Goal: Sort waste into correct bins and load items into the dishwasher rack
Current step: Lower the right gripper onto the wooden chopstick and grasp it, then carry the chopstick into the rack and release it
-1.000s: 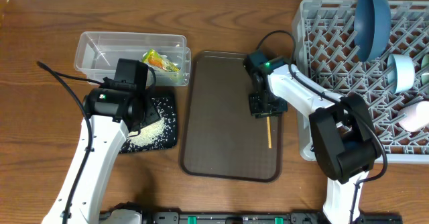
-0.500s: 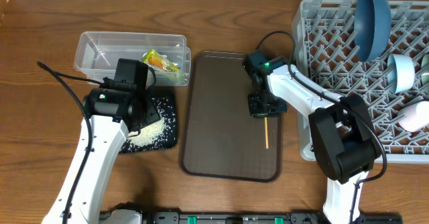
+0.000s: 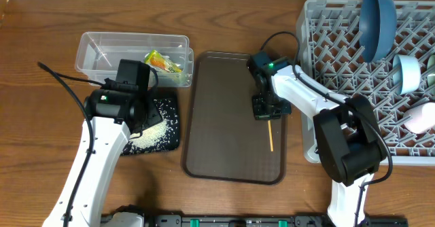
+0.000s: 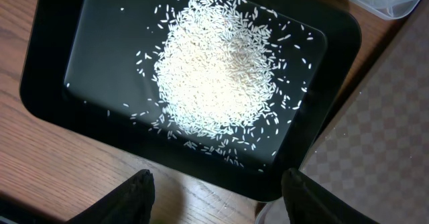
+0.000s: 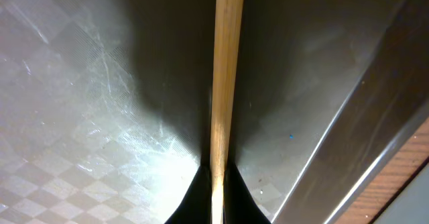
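Centre-right of frame, the right gripper [image 3: 264, 114] clamped the wooden stick [image 3: 271, 135] near its end; it might pivot and slip.

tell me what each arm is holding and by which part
The right end effector pinches the thin wooden stick near one end, over the brown tray. The left end effector, open above the rice, holds nothing.

Thin wooden stick [image 3: 271, 135] on brown tray [image 3: 224, 118]
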Robot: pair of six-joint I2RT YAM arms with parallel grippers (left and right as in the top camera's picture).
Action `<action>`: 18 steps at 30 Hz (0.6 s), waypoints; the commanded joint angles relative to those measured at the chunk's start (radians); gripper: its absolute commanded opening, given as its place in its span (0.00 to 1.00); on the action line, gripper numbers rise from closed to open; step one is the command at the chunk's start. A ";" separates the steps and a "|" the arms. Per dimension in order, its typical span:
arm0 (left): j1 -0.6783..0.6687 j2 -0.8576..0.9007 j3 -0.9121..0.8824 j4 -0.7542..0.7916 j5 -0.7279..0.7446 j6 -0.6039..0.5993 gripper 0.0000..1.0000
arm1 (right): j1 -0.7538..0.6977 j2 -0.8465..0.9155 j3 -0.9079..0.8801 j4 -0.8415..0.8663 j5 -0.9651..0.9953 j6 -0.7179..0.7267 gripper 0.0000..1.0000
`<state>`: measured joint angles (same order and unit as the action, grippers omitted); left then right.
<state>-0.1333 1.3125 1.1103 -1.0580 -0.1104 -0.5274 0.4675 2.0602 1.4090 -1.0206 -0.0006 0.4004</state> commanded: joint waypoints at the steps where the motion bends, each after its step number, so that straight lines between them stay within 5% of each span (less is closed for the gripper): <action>1: 0.004 -0.005 0.006 -0.003 -0.002 -0.009 0.64 | -0.016 -0.051 0.014 -0.017 0.005 -0.016 0.01; 11: 0.004 -0.005 0.006 -0.003 -0.002 -0.009 0.64 | -0.124 -0.418 0.016 -0.020 0.131 -0.146 0.01; 18: 0.004 -0.005 0.006 -0.003 -0.002 -0.009 0.64 | -0.266 -0.488 0.015 -0.048 0.148 -0.269 0.01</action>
<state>-0.1333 1.3125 1.1103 -1.0580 -0.1104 -0.5274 0.2546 1.5566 1.4242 -1.0519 0.1146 0.2085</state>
